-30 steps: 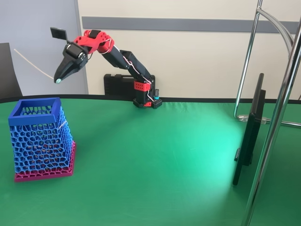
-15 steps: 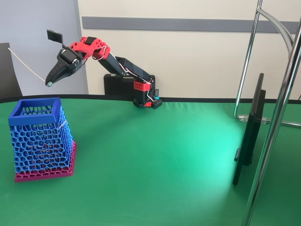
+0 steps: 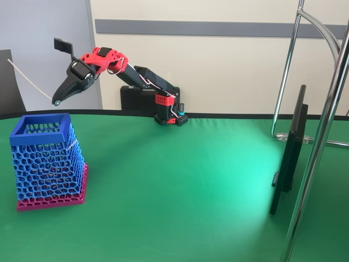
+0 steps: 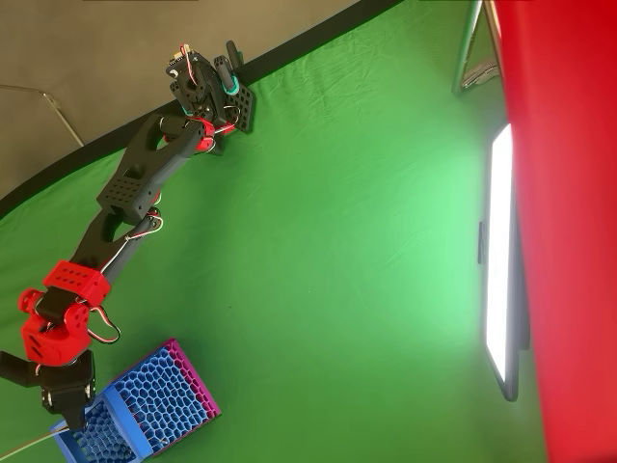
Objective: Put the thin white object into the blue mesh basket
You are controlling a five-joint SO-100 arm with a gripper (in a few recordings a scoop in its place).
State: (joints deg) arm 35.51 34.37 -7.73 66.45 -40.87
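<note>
The blue mesh basket [image 3: 48,161] stands on its magenta base at the left of the green table, with its square rim [image 3: 41,125] open upward. My red and black arm reaches out over it. In the fixed view my gripper [image 3: 56,100] hangs above the rim, pointing down and left, shut on the thin white object [image 3: 30,79]. The stick slants up and to the left from the fingertips. In the overhead view my gripper [image 4: 69,415] sits over the near edge of the basket [image 4: 154,400], and the thin white object [image 4: 24,448] pokes out toward the lower left corner.
A black monitor [image 3: 289,158] stands edge-on at the right, next to chrome stand poles [image 3: 327,109]. A black case [image 3: 136,98] sits behind the arm's base [image 3: 170,117]. In the overhead view the monitor [image 4: 501,260] glows, and a blurred red bar [image 4: 569,193] runs down the right side.
My gripper has swung left and slightly down with the stick held in it, ending above the basket's rim. The basket has not moved.
</note>
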